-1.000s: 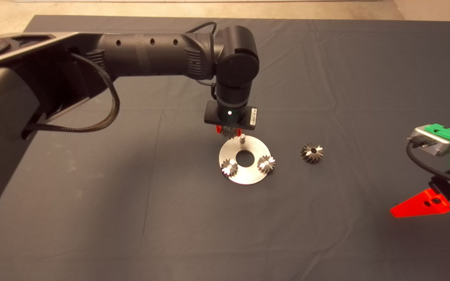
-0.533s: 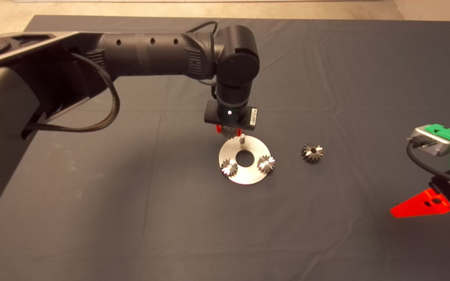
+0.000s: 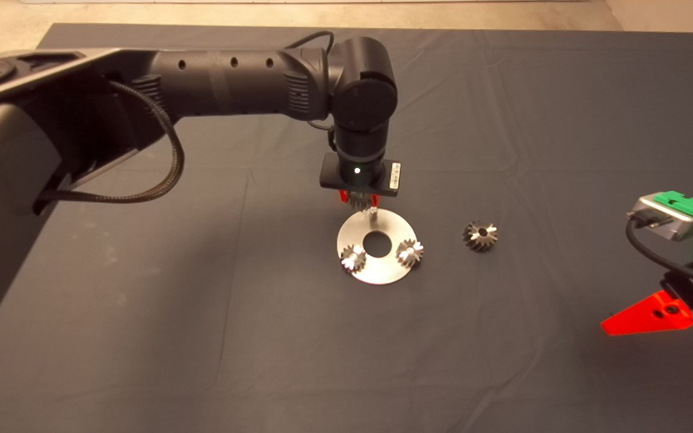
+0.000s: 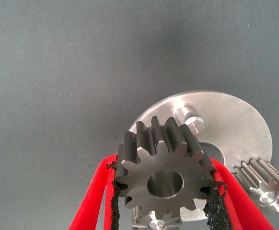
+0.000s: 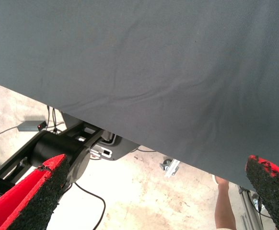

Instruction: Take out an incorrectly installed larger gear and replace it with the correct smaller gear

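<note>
Now the left hand point(image 4: 163, 191) is clamped on the smaller gear point(image 4: 164, 170) and has been moved a little closer to the bare pin point(image 3: 373, 212) at the plate's point(image 3: 382, 273) 12 o'clock. The gear is not yet on. The larger gear point(image 3: 479, 235) lies at 3 o'clock. The right hand point(image 5: 154, 191) is parked, spread apart.

A counter covered by a dark mat point(image 3: 142, 337), slightly creased. Near its centre lies a round silver plate point(image 3: 376, 273) with a centre hole. A dark gear point(image 3: 479, 235) lies on the mat at the plate's three o'clock, apart from it.
</note>
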`<action>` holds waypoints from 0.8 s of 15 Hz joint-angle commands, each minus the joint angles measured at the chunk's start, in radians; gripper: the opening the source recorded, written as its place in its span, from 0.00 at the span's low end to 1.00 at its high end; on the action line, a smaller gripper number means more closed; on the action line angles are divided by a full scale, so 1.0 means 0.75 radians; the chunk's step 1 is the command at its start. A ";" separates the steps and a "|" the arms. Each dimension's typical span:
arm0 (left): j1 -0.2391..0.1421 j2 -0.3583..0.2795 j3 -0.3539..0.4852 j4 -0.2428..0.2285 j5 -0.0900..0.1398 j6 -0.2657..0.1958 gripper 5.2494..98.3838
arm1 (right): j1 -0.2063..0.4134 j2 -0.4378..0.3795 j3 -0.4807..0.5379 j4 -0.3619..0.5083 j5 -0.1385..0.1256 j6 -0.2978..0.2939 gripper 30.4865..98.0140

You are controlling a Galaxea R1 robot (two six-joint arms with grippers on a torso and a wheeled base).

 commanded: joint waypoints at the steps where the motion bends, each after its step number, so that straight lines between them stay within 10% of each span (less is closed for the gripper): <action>1: -0.027 0.011 0.062 0.134 0.002 0.032 0.31 | 0.029 -0.006 0.008 0.050 0.002 0.009 1.00; 12: 0.006 0.018 0.048 0.134 -0.027 0.110 0.31 | 0.029 -0.008 0.008 0.052 0.002 0.013 1.00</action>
